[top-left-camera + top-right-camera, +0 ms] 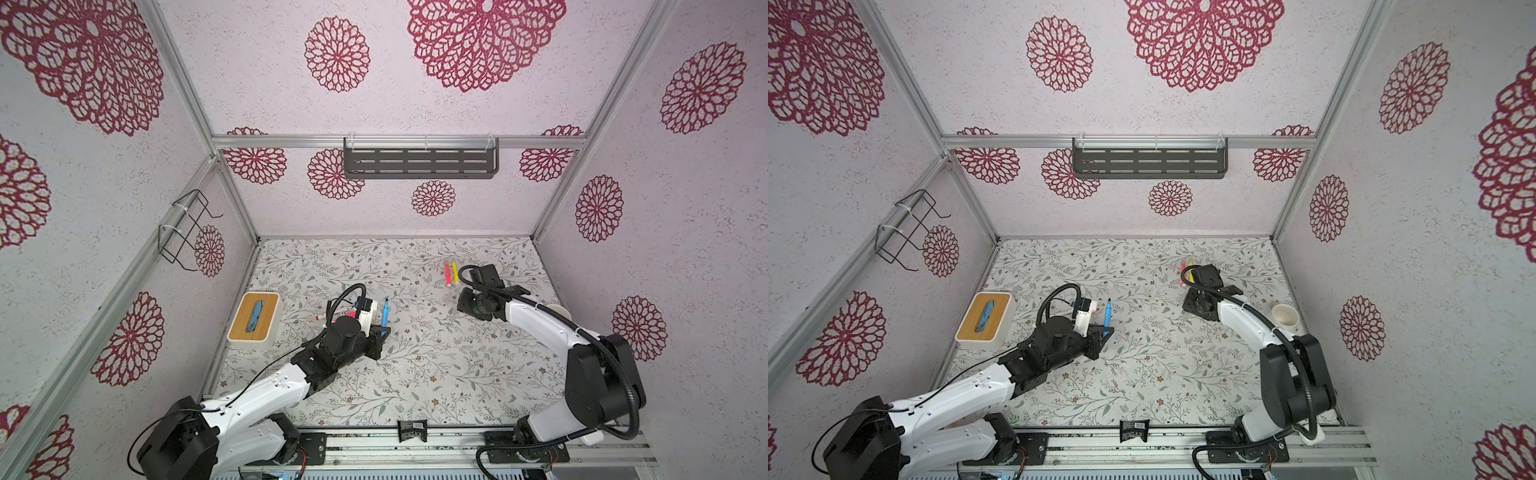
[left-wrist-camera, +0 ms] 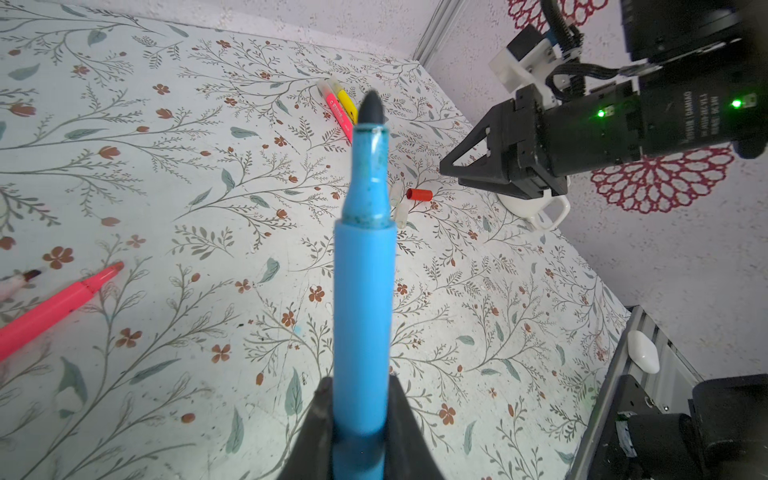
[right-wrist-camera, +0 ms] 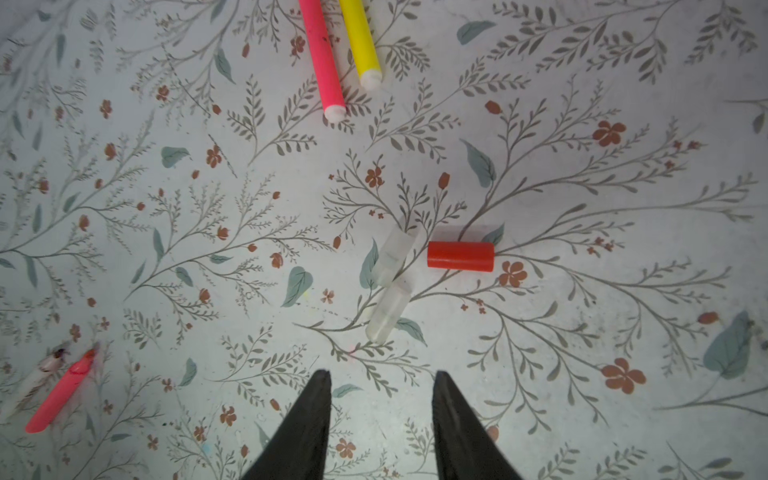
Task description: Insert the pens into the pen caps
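- Blue pen (image 2: 361, 291), tip bare, is pinched by its barrel in the left gripper (image 2: 360, 401), above the middle of the worktop (image 1: 415, 374).
- Right gripper (image 3: 380, 376) hovers with fingers spread and empty, just short of the clear caps (image 3: 394, 257) and red cap (image 3: 460, 256), which lie loose toward the right edge.
- Pink pen (image 3: 322, 58) and yellow pen (image 3: 359, 41) lie near the far right corner.
- Step judged: fetching a cap for the blue pen. The next move calls for closing on one clear cap, leaving its mouth free.
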`<act>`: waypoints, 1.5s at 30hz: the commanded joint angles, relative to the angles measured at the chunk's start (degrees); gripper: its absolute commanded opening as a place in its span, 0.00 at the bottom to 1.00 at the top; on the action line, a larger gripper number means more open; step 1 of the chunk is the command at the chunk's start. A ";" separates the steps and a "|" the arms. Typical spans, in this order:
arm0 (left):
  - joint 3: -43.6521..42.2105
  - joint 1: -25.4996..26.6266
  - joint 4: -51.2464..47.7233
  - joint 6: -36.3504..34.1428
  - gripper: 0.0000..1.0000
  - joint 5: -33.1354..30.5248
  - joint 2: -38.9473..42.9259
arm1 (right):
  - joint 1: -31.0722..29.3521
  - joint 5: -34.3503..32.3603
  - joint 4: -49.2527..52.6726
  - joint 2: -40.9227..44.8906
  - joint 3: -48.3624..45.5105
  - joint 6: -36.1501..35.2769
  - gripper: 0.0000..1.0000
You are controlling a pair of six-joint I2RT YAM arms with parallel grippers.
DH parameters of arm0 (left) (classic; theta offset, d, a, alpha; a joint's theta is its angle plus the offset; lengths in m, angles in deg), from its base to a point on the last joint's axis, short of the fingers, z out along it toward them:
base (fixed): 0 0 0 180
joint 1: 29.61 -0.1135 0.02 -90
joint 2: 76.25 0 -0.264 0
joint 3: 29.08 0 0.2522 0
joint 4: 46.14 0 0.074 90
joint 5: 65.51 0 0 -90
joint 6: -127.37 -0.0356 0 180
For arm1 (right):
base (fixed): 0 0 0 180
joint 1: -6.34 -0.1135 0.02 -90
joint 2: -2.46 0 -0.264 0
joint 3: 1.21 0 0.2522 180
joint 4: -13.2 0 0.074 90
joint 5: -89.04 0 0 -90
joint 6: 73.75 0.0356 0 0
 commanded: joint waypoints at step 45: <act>-0.83 0.04 -2.20 -1.83 0.00 -3.00 1.59 | -7.75 -8.97 7.28 -19.21 8.49 -7.27 0.11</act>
